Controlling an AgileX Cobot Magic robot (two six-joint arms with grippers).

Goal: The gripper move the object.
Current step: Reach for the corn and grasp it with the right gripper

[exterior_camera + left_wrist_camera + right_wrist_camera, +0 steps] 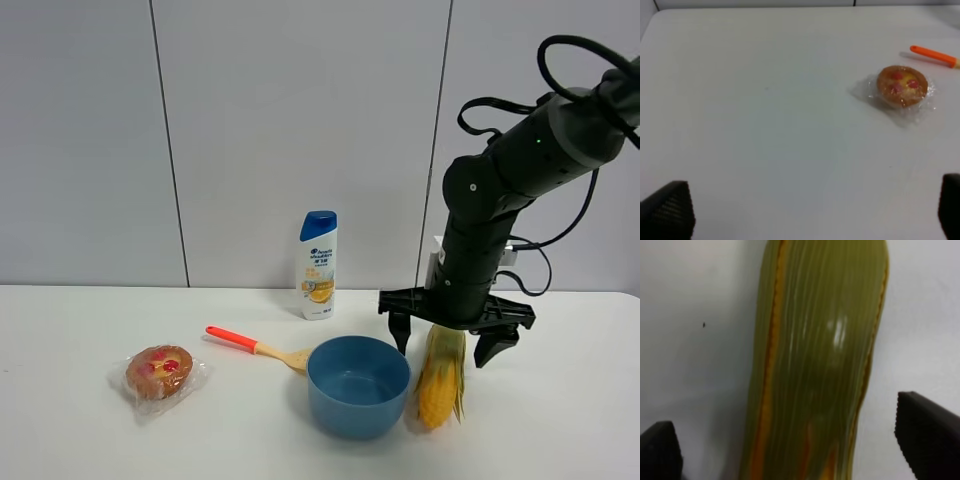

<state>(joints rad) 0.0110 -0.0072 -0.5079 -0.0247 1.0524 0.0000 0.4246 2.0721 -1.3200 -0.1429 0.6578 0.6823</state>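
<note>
The corn cob [440, 380], yellow with a green husk, lies on the white table just right of the blue bowl [358, 386]. My right gripper [450, 340] hangs directly over the cob's husk end, jaws wide open on either side, not gripping it. In the right wrist view the husk [820, 355] fills the middle, with the black fingertips [930, 430] apart at both lower corners. My left gripper [805, 212] is open and empty above bare table; its arm does not show in the exterior view.
A plastic-wrapped muffin [158, 372] sits at the left, also in the left wrist view [902, 86]. A red-handled wooden spatula [255, 347] lies left of the bowl. A shampoo bottle [319, 265] stands at the back by the wall.
</note>
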